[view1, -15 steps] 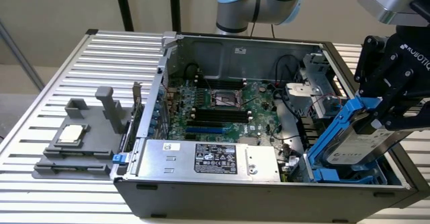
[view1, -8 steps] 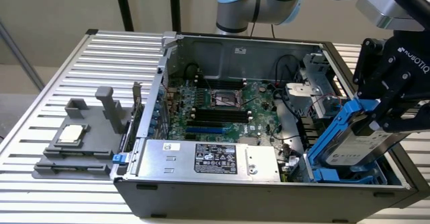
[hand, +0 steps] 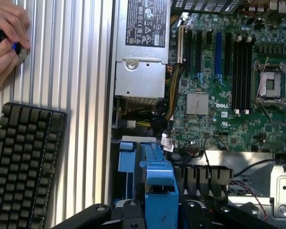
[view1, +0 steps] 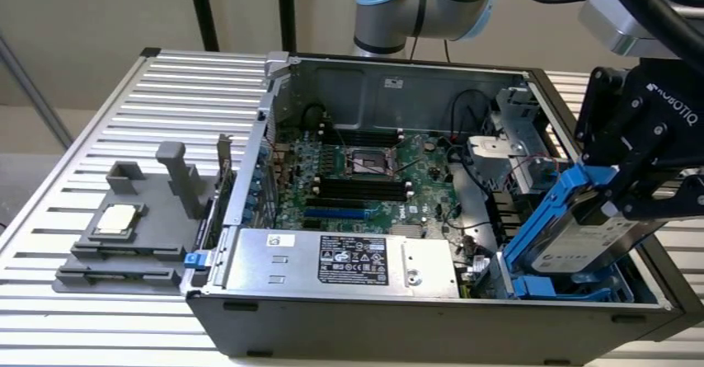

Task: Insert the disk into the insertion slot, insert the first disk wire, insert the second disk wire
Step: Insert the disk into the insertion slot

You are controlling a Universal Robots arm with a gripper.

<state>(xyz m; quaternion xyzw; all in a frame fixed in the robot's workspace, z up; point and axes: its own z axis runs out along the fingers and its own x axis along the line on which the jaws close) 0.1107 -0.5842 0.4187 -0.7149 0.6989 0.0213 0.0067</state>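
The disk [view1: 579, 237] is held tilted by the gripper [view1: 629, 206], closed on it, over the insertion slot [view1: 563, 288] at the computer case's [view1: 440, 313] near corner, the exterior view's right; disk insertion is judged in hand, and levelling with the bay is called for

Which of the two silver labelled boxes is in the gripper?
The disk in its blue carrier, held tilted by the gripper at the exterior view's right. The power supply lies flat inside the case, untouched.

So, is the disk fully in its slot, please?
No: the disk stands tilted in the gripper, lower end at the insertion slot.
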